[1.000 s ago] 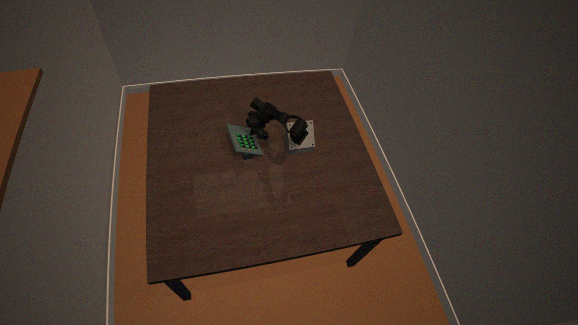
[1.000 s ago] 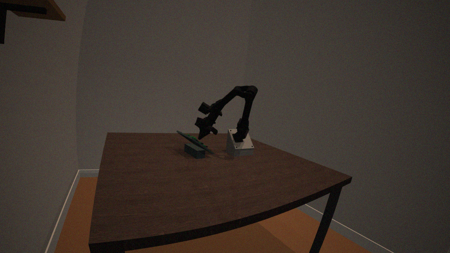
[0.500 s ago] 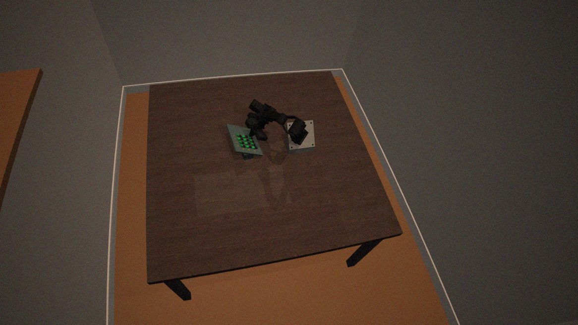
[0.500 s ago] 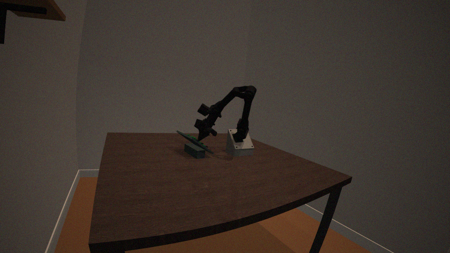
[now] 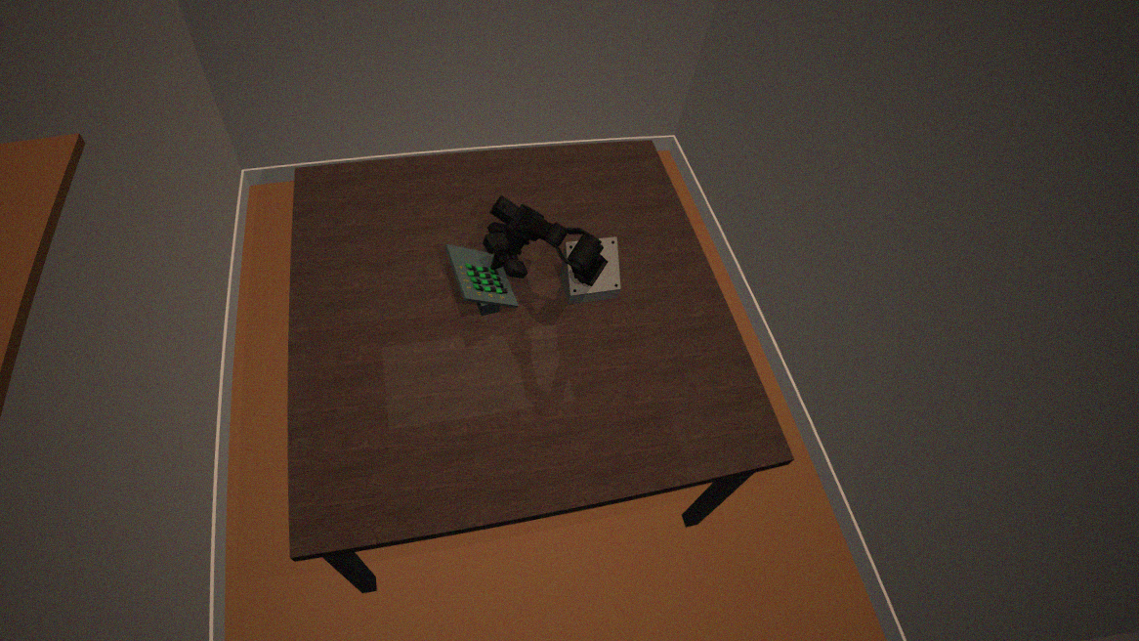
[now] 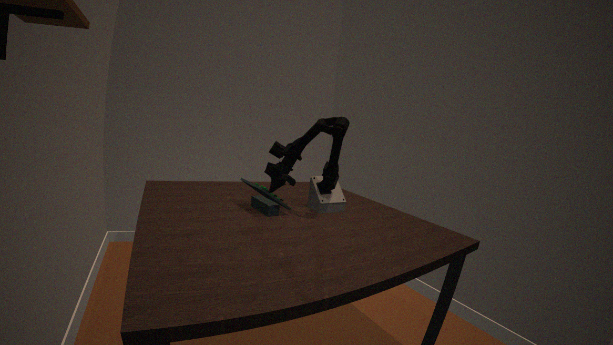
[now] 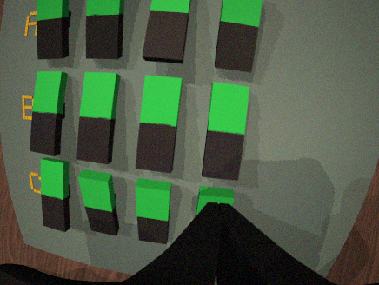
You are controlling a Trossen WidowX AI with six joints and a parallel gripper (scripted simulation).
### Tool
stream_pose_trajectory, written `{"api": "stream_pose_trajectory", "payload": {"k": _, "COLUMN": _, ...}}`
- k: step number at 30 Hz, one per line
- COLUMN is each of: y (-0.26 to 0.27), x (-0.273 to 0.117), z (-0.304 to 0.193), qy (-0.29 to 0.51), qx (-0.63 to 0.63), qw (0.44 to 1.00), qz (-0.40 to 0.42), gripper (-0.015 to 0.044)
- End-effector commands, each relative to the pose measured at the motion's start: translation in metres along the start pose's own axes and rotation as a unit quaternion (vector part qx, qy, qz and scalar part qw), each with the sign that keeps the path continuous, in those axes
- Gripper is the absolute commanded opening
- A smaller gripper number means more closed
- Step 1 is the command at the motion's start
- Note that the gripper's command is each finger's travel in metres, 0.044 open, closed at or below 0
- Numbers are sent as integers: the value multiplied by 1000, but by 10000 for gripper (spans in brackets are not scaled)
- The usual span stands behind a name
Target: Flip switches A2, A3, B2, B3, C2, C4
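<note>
The panel lies before the arm's base — on the table.

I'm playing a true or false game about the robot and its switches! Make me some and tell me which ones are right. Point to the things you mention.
1. The claw point(image 5: 495, 267) point(image 6: 271, 191) point(image 7: 216, 213) is shut. True.
2. The switches are green and blue. False: they are green and dark brown.
3. The letter B point(image 7: 27, 107) is between A point(image 7: 30, 24) and C point(image 7: 35, 182) on the panel point(image 5: 457, 259) point(image 6: 248, 183) point(image 7: 313, 109). True.
4. The claw covers part of switch B1 point(image 7: 47, 110). False: it covers part of switch C4 point(image 7: 214, 192).
5. The panel lies flat on the table point(image 5: 445, 478) point(image 6: 257, 265). False: it is tilted.
</note>
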State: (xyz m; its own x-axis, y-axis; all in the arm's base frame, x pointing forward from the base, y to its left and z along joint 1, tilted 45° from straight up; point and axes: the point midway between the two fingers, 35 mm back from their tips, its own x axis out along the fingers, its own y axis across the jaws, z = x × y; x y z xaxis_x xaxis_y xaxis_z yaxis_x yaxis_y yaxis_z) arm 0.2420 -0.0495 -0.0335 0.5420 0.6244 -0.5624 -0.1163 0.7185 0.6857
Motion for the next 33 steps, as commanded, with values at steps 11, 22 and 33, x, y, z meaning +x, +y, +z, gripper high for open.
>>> {"api": "stream_pose_trajectory", "payload": {"k": 11, "y": 1, "x": 2, "z": 0, "qy": -1, "qx": 3, "qw": 1000, "qz": 2, "gripper": 0}}
{"api": "stream_pose_trajectory", "payload": {"k": 22, "y": 1, "x": 3, "z": 0, "qy": -1, "qx": 3, "qw": 1000, "qz": 2, "gripper": 0}}
{"api": "stream_pose_trajectory", "payload": {"k": 33, "y": 1, "x": 5, "z": 0, "qy": -1, "qx": 3, "qw": 1000, "qz": 2, "gripper": 0}}
